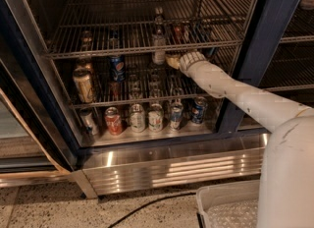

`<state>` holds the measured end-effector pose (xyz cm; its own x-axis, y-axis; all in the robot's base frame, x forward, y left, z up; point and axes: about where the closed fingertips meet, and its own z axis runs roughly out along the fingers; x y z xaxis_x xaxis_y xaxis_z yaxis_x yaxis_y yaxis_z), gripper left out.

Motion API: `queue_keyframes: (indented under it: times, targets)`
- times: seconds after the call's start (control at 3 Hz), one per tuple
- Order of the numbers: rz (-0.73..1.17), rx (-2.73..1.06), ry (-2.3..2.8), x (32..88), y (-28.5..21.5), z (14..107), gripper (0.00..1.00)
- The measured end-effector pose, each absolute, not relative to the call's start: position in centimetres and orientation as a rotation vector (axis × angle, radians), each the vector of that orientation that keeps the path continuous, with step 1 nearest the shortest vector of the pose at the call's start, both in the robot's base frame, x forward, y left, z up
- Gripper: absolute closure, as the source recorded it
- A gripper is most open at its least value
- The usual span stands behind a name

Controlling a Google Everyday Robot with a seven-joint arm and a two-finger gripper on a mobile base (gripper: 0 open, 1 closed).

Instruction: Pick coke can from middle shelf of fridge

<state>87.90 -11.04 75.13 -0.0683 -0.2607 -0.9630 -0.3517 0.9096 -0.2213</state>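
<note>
Coke can (177, 33) location: upright on the middle shelf (98, 53) of the fridge (274, 35), right of centre and set back from the front rail. A clear glass bottle (158, 45) stands on the same shelf just left of the Coke can and nearer the rail. Two dark cans (86, 40) stand well apart from it at the left end of the shelf.

Gripper (172, 62) location: at the front rail of the middle shelf, just below it in the camera view, beside the base of the glass bottle and in front of the Coke can. The gripper is apart from the Coke can. Whether it touches the bottle cannot be told, but it is part open. It holds nothing visible. The white arm (230, 89) extends from the lower right corner up and left into the fridge, passing the dark navy frame post.

Lower rack (147, 100) contents: a tan can (83, 85) at the left and a blue Pepsi can (117, 68) beside it. Further cans behind are too dim to identify.

Fridge floor contents: a row of cans along the front edge, including a red-orange can (114, 121) near the left. The ribbed steel base panel (171, 168) runs below. A black cable (147, 205) lies on the speckled ground, and a white bin (225, 207) sits at the lower right.
</note>
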Motion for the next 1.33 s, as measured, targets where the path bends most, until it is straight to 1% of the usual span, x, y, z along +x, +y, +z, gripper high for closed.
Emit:
queue_keyframes:
  times: [0.33, 0.67, 1.0, 1.33]
  targets:
    - [0.080, -0.477, 1.659, 87.90, -11.04, 75.13, 0.40]
    - [0.080, -0.477, 1.659, 87.90, -11.03, 75.13, 0.51]
    - [0.080, -0.477, 1.659, 87.91, -11.03, 75.13, 0.51]
    - [0.080, -0.477, 1.659, 87.91, -11.02, 75.13, 0.45]
